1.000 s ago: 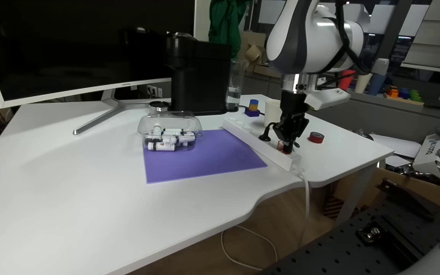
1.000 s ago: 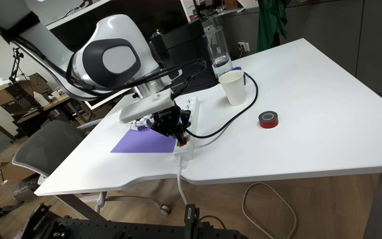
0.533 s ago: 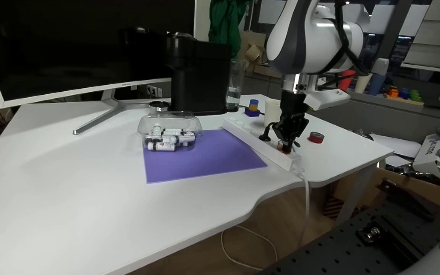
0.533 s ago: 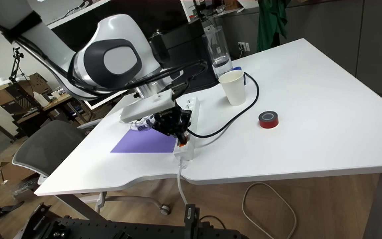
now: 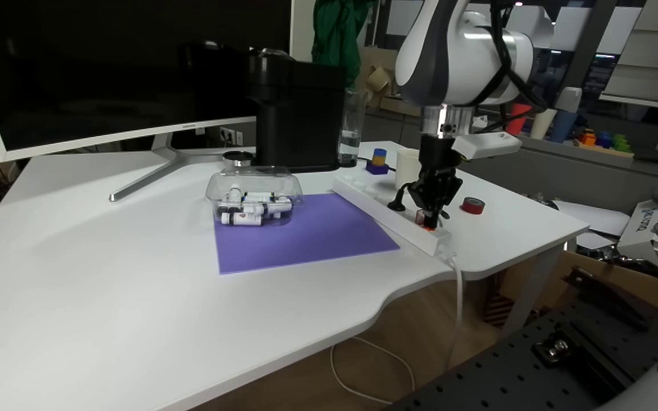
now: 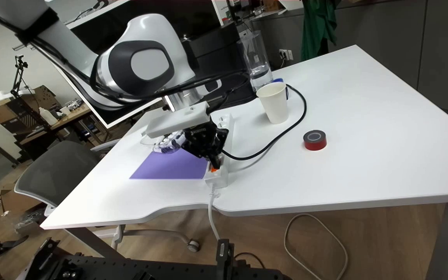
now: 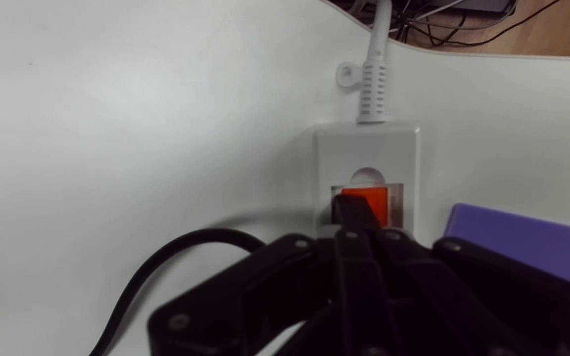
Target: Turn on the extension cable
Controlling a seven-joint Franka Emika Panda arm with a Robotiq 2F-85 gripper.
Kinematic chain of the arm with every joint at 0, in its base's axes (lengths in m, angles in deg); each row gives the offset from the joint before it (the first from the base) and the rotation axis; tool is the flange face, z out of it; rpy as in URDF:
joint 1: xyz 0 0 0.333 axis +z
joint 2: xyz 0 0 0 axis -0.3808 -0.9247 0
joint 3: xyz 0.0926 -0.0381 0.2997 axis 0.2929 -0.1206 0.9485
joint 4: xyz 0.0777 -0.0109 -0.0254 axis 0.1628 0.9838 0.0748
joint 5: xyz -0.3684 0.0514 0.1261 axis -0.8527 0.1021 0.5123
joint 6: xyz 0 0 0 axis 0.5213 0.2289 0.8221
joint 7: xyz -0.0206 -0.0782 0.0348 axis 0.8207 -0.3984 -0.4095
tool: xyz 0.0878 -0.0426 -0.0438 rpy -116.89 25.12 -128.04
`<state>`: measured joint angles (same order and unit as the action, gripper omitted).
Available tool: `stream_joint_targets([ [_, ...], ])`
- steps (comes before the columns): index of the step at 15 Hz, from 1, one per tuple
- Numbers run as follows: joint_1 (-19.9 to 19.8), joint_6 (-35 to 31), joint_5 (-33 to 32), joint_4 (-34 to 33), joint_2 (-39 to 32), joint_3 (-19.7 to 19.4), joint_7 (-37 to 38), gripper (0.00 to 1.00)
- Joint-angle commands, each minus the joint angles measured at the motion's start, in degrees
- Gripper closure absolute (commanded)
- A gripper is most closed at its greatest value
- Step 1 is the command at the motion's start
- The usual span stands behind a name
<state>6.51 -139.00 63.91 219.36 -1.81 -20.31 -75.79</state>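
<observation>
The extension cable is a long white power strip (image 5: 383,214) lying on the table, with a white cord (image 7: 375,89) leaving its near end. It also shows in an exterior view (image 6: 217,181) and in the wrist view (image 7: 364,143). Its orange-red switch (image 7: 378,203) is partly covered by my fingertips and looks bright. My gripper (image 7: 356,212) is shut and empty, fingertips together, pointing down at the switch. In both exterior views the tips (image 5: 430,221) (image 6: 215,162) are at the switch and seem to touch it. A black plug (image 5: 397,203) sits in the strip.
A black cord (image 6: 282,136) curves from the plug past a white paper cup (image 6: 273,103). A red tape roll (image 6: 314,140) lies on the table. A purple mat (image 5: 306,242) lies alongside the strip, bearing a clear box (image 5: 255,182). A black machine (image 5: 300,114) stands behind.
The arm has shifted and tilted slightly while the shut fingertips stay at the switch. The black cord has moved a little. The switch looks brighter orange than a second ago.
</observation>
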Motion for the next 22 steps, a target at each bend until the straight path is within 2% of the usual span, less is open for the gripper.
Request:
stream_joint_targets([
  [1,-0.9,2.4,0.6,-0.6,0.1,0.8,-1.1,1.00],
  [4,0.1,3.2,-0.5,2.9,6.1,0.9,-2.0,1.00],
  [5,0.4,4.6,-0.5,4.2,8.7,1.2,-2.4,0.74],
  [7,1.8,7.9,-1.4,6.3,13.8,1.0,-2.1,0.68],
  [12,5.3,17.8,-6.3,9.5,27.1,-0.1,2.8,0.34],
  [16,6.2,25.8,-11.0,9.2,35.4,1.4,10.2,0.06],
  [18,6.4,28.7,-12.4,9.2,38.9,2.3,13.6,0.00],
  [22,6.0,29.4,-15.1,11.2,44.4,3.3,17.8,0.00],
])
